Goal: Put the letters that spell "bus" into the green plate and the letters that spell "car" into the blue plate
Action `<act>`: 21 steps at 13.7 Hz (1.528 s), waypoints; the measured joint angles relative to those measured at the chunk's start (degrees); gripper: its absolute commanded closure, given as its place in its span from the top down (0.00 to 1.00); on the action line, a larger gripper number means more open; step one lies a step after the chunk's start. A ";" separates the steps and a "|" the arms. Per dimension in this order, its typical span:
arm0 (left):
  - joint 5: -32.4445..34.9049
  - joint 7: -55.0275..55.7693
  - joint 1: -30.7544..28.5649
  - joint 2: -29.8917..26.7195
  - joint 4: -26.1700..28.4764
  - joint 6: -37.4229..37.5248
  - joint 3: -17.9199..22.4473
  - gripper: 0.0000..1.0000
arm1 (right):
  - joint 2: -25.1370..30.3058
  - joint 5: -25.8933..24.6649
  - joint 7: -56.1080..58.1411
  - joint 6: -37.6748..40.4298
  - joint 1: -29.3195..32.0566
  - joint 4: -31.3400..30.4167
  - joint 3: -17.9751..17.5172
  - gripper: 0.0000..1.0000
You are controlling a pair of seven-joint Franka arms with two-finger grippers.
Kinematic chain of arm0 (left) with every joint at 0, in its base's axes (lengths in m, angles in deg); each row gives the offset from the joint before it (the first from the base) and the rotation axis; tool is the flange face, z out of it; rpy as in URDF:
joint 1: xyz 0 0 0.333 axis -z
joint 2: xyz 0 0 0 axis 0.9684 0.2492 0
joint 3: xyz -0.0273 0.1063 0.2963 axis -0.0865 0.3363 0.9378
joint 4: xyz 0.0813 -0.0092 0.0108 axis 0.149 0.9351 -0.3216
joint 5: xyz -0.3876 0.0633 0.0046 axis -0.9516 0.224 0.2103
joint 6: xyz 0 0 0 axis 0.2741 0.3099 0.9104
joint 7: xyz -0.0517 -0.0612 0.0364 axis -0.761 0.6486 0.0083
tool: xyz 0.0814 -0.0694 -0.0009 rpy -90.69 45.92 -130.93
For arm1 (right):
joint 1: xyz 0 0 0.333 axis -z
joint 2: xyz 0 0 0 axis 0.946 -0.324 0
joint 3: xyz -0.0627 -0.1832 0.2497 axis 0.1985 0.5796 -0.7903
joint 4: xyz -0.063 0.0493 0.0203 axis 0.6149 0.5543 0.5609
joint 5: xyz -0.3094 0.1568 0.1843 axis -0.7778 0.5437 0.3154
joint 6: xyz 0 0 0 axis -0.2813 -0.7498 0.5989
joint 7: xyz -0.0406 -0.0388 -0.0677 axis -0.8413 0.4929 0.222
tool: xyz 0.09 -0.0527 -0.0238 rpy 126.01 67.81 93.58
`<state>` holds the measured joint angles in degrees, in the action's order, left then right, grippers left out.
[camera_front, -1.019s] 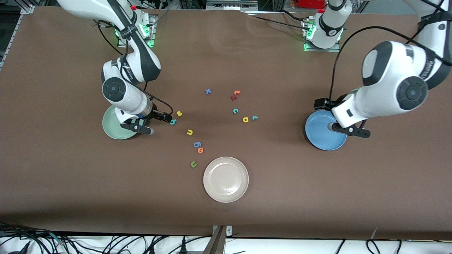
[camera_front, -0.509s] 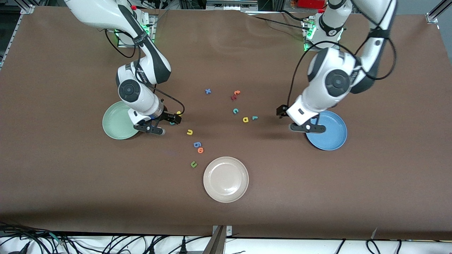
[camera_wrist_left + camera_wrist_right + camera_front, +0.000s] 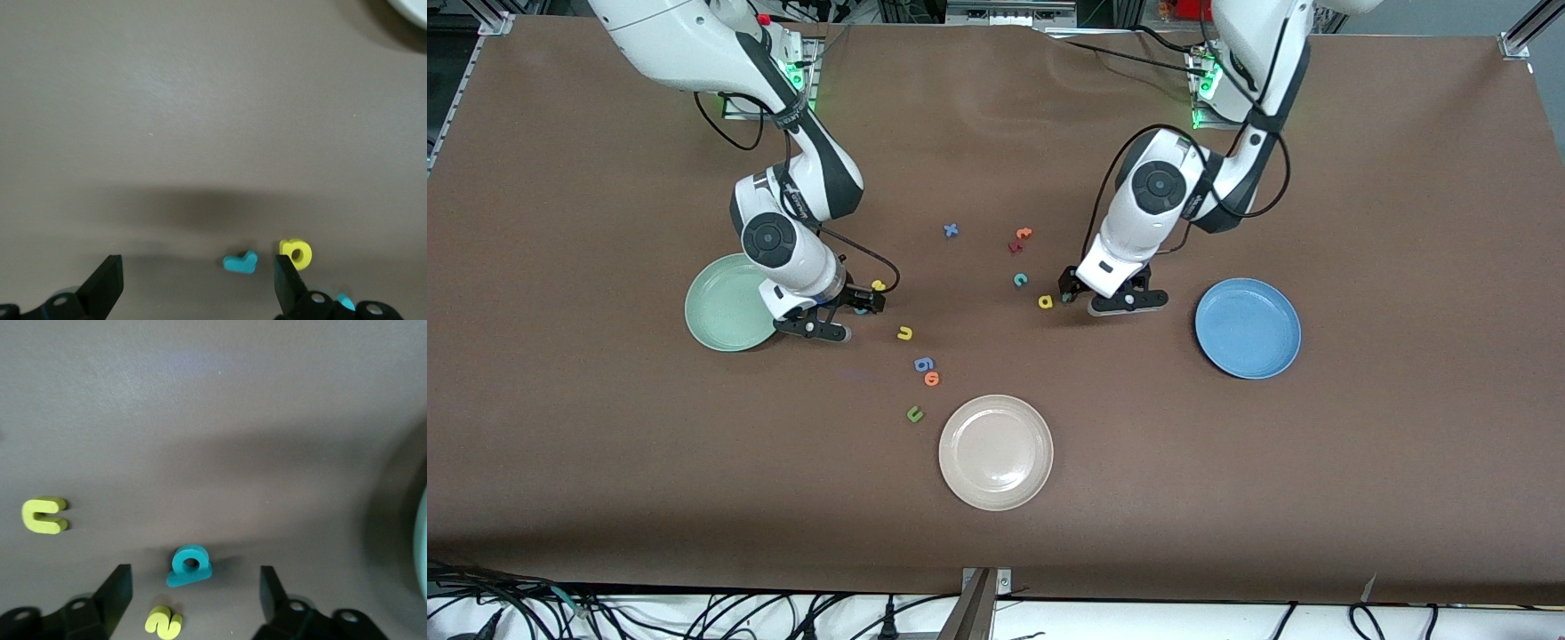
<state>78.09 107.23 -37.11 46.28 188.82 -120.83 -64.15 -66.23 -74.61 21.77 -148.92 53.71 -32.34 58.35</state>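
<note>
Teal "b" [image 3: 190,565] lies between the open fingers of the right tool [image 3: 193,597], mid-left of the front view beside the green plate [image 3: 716,311]. Left tool [image 3: 197,290] hangs open over the teal "r" [image 3: 240,262], centre-right, near the blue plate [image 3: 1248,327].

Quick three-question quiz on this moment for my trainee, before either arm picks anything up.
1. True or false: the green plate already holds a letter.
2. Which letter lies between the open fingers of the right hand? A. teal b B. orange t C. blue g
3. Fill in: the left hand is over the teal ___ beside the yellow a.
Key: 1 false; 2 A; 3 the teal r.
</note>
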 measured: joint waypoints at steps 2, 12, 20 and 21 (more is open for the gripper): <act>0.01 1.31 1.10 2.50 -0.03 -2.32 0.02 1.00 | -0.55 -0.04 0.04 -0.76 -0.49 0.00 -0.03 0.75; 0.25 2.24 2.69 4.76 -0.74 -2.41 0.11 0.96 | -1.65 -0.06 0.04 -1.63 -1.17 0.01 -0.02 0.19; 4.55 5.40 2.97 5.65 -2.76 1.79 0.11 0.80 | -0.85 -0.09 0.15 -1.01 -1.17 0.53 0.16 0.13; 4.56 5.58 3.12 5.83 -2.77 1.79 0.12 0.79 | 0.21 -0.10 0.15 0.39 -1.17 0.81 0.49 0.13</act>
<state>82.65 112.81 -33.99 52.12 186.05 -119.04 -64.03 -66.02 -74.71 21.92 -148.53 52.54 -31.53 58.84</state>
